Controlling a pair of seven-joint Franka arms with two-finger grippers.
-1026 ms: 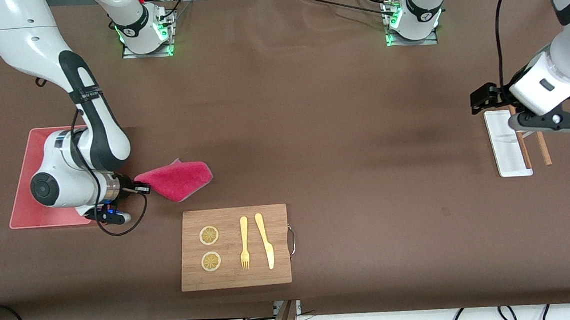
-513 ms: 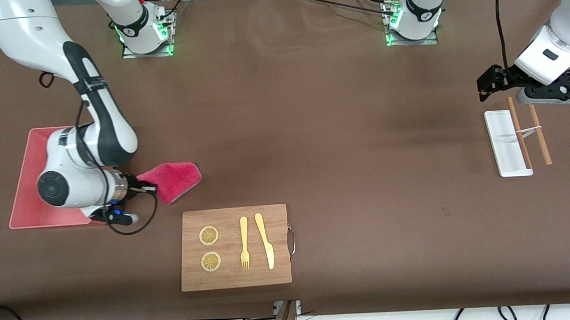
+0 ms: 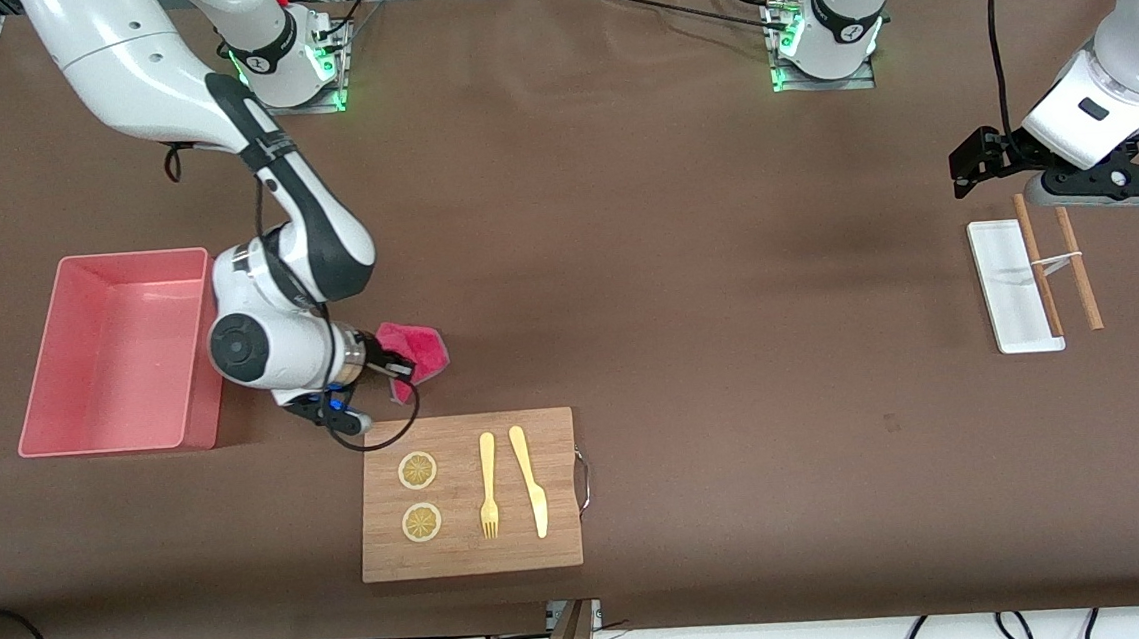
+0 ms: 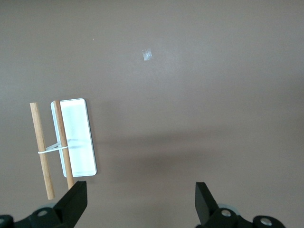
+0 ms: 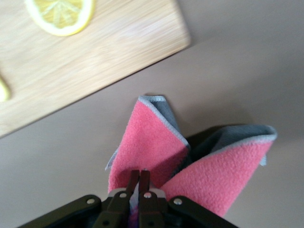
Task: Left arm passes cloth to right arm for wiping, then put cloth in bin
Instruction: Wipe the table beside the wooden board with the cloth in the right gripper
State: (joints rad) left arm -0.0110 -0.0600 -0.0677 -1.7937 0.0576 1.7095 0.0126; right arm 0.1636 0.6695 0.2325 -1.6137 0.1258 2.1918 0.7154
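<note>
Front view, bin (image 3: 111, 357) empty, cloth (image 3: 418, 348) outside

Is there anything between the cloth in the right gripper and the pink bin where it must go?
Nothing on the table lies between them. The right gripper is shut on the cloth, and only the right arm's own wrist sits between the cloth and the bin, which looks empty.

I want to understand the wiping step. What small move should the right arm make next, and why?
Probably a short sweep of the cloth along the table, away from the bin. The right gripper is shut on its bunched edge, low over the table beside the cutting board. The left gripper waits open above the white tray.
</note>
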